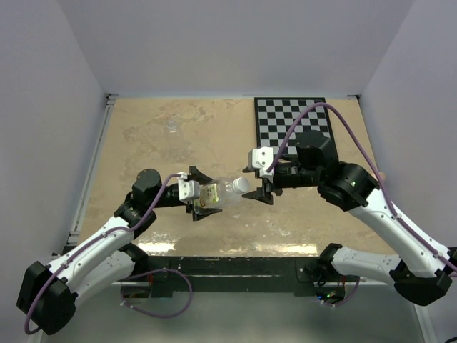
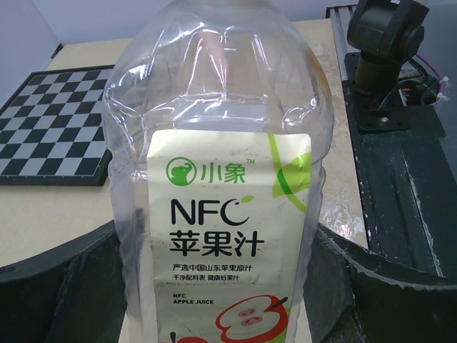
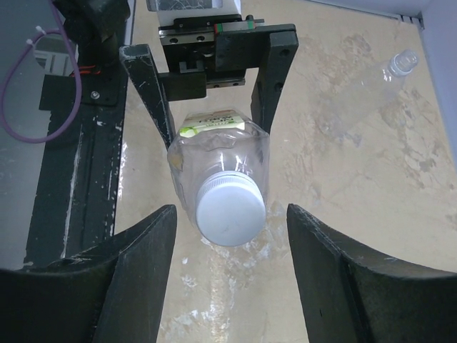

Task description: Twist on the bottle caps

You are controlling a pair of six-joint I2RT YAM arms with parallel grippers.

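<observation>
The left jaws are clenched on the taller bottle, one black finger pressed against each side of its clear body at the level of the white label with the green logo and red apple drawing. The bottle lies roughly level above the bench, its base back towards the left wrist and its neck pointing out from the left jaws straight at the right jaws. The white cap sits on that neck; how far it is threaded on cannot be told. The right jaws are released: in the right wrist view their two dark fingers stand on either side of the white cap, with bare bench showing in the gap on each side, so neither finger touches it. The cap sits between them, a little nearer the finger on the left of that view. Beyond the cap, the left arm's fingers bracket the bottle's shoulders. The shorter bottle stands upright on the bench well away from both jaws, far beyond the left jaws towards the back wall; whether it wears a cap is too small to tell. A black and white checkerboard lies flat on the bench behind the right jaws, near the far edge.
</observation>
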